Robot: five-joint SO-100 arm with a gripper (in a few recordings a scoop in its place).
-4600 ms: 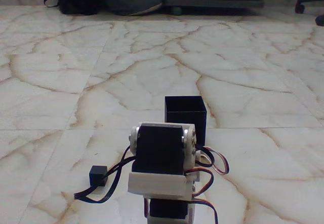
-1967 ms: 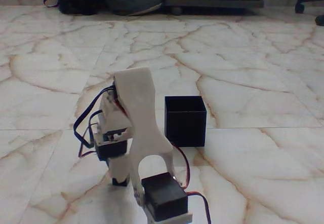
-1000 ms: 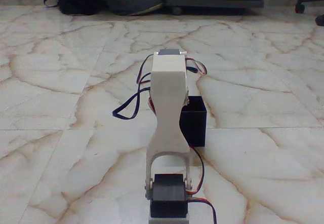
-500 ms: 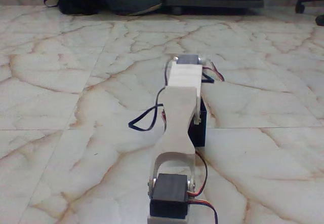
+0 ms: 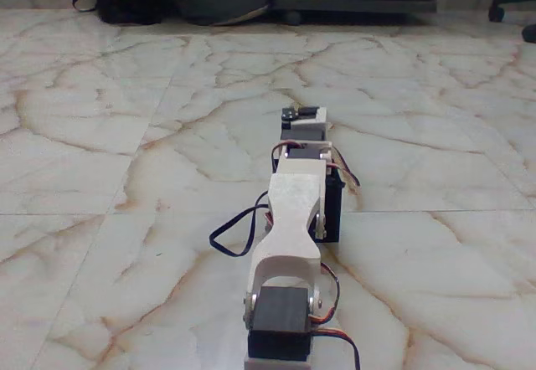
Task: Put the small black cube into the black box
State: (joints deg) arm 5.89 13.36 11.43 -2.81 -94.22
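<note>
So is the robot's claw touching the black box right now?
Cannot tell. In the fixed view the arm stretches over the black box and hides the gripper's tips, so neither contact nor gap shows.

1. The arm (image 5: 293,219) reaches from its base at 6 o'clock straight toward 12 o'clock, raised well off the floor.
2. A black servo (image 5: 280,334) sits at the near joint, with the white link (image 5: 291,228) rising from it and narrowing at its middle.
3. Wires (image 5: 239,232) loop out toward 9 o'clock.
4. The wrist end (image 5: 303,123) is farthest from the camera; the fingers are hidden, so their state cannot be told.
</note>
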